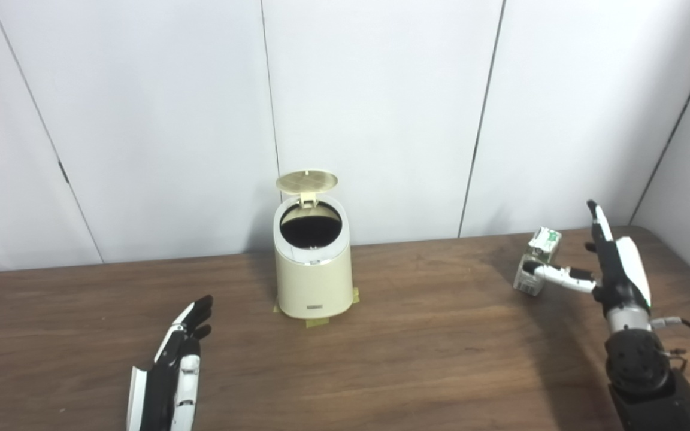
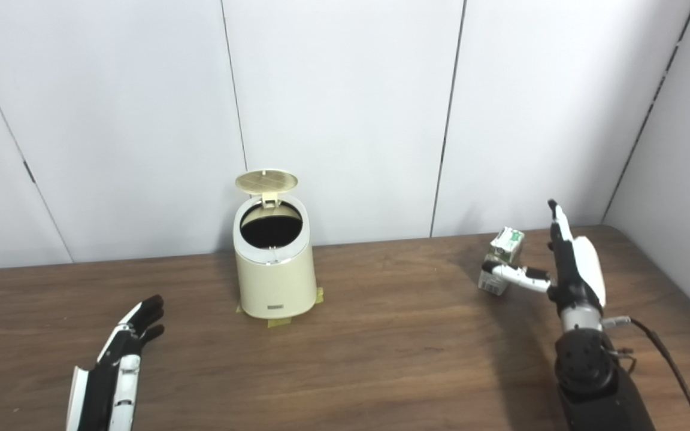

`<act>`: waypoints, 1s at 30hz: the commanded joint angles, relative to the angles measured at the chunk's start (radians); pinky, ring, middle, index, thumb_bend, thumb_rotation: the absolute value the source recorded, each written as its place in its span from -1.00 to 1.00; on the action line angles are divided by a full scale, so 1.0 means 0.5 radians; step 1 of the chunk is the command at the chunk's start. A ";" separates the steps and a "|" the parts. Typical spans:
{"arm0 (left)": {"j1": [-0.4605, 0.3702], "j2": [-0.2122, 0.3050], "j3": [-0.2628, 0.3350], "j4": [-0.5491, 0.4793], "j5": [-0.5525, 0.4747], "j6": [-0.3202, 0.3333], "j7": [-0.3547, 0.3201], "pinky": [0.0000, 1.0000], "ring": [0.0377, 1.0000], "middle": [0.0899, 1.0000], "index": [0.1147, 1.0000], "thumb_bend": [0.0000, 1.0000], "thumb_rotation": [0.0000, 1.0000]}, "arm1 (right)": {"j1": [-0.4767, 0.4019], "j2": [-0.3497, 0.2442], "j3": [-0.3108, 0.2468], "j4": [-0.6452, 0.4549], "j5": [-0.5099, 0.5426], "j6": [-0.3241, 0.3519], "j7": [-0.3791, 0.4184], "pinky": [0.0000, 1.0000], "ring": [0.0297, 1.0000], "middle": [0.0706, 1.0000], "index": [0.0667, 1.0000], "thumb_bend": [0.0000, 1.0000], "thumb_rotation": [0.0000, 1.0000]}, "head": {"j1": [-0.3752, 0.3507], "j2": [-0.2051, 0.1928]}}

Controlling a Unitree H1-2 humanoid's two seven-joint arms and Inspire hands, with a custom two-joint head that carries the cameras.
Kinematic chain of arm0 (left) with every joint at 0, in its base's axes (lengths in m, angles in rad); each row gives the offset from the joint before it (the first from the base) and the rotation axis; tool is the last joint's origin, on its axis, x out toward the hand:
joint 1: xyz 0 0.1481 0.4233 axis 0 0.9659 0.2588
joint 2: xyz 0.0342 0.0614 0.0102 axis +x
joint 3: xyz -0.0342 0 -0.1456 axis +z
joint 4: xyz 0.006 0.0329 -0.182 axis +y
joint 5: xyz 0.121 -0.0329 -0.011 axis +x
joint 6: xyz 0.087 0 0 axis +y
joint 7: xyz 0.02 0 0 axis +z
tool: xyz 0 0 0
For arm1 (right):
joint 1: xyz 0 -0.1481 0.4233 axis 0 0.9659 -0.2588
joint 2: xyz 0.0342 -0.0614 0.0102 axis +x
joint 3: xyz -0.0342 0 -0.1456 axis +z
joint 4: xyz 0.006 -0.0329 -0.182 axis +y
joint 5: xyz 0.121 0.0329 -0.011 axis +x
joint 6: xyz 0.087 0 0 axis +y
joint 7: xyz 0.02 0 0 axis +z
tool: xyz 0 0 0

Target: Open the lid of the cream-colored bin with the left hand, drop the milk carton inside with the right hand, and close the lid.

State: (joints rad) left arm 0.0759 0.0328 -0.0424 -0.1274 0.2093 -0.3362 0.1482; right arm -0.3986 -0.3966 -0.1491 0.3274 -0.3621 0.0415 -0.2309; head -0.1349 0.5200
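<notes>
While the bin (image 1: 312,269) stands with its lid (image 1: 307,181) up, the milk carton (image 1: 536,261) is close to the spread right hand (image 1: 611,263); the left hand (image 1: 171,365) is held flat, fingers apart, well apart from both.

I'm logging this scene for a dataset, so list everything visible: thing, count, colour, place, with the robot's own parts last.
bin: one, cream-coloured, standing at the back middle of the table, mouth open.
lid: one, cream-coloured, hinged upright at the back of the bin's rim.
tape pieces: a few, yellowish, on the table at the bin's base.
milk carton: one, white with green print, on the table at the far right, next to the right hand's thumb.
table: one, dark brown wood, across the foreground.
wall panels: several, white, behind the table.
left hand: one, black and white, open, low at the near left, holding nothing.
right hand: one, black and white, open, beside the carton, fingers up.
</notes>
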 commanded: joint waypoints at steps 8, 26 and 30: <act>0.109 0.025 0.024 0.104 0.063 -0.039 0.006 0.60 0.70 0.72 0.66 -0.37 0.92 | -0.187 -0.071 -0.057 0.264 0.147 -0.100 -0.034 0.50 0.75 0.83 0.87 0.83 -0.28 | -0.009 0.006; 0.113 0.052 0.020 0.082 0.071 0.033 -0.050 0.60 0.72 0.73 0.67 -0.44 0.84 | -0.456 -0.167 -0.146 0.949 0.712 -0.320 0.337 0.47 0.59 0.67 0.70 0.92 -0.26 | -0.014 -0.003; 0.109 0.047 0.029 0.085 0.071 0.032 -0.055 0.59 0.71 0.72 0.66 -0.43 0.80 | -0.484 -0.172 -0.131 1.019 0.735 -0.360 0.351 0.49 0.62 0.70 0.67 0.89 -0.31 | -0.013 -0.006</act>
State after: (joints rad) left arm 0.0763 0.0329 -0.0371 -0.1266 0.2112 -0.3110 0.1187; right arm -0.5814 -0.4528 -0.2156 0.8479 -0.0039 -0.0935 -0.0580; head -0.1411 0.5170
